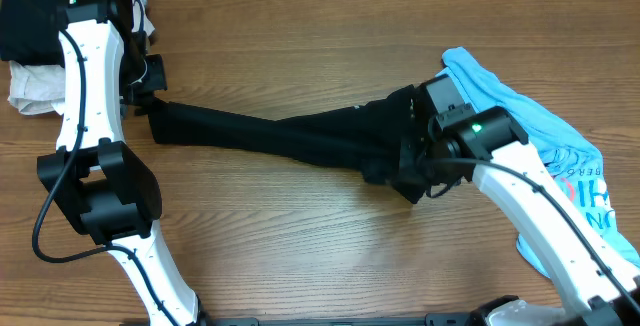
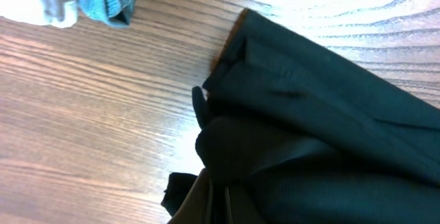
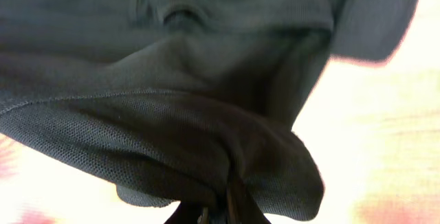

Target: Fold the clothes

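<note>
i have the black garment [image 1: 280, 134] strung taut across the table [image 1: 330, 26] between both arms. the left claw [image 1: 150, 98] is clenched on its left end, and the right claw [image 1: 415, 166] is clenched on the bunched right end. its long axis runs left to right, sloping down toward the right arm. each claw holds one end and neither is nearer the middle, so i judge the fold turns on bringing the ends together. a blue shirt [image 1: 520, 106] lies just behind the right claw.
</note>
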`<act>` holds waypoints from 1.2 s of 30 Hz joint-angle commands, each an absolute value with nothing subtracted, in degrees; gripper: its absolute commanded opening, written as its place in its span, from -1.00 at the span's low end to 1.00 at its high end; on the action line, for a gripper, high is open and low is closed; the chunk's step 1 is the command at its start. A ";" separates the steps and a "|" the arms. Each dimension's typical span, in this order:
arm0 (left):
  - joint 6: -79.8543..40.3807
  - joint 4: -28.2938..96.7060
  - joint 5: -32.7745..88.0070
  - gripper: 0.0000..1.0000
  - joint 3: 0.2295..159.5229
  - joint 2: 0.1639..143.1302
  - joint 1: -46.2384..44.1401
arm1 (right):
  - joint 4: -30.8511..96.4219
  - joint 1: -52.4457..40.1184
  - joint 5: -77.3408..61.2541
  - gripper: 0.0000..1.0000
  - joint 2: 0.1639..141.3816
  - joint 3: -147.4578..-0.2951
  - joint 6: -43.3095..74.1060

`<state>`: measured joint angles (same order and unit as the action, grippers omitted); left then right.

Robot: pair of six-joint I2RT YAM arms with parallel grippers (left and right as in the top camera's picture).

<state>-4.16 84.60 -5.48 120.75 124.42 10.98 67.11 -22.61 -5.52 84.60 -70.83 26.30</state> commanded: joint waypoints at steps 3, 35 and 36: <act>-4.73 80.31 -5.32 -0.92 114.89 124.49 9.89 | 60.90 -17.19 -3.66 -0.87 91.29 -72.07 20.75; 11.86 61.67 5.61 1.00 103.81 127.57 10.02 | 66.57 -9.93 -5.54 1.00 97.73 -86.08 11.49; 11.94 61.45 5.58 1.00 103.81 128.05 10.04 | 67.07 -9.93 -4.99 1.00 97.73 -86.08 11.49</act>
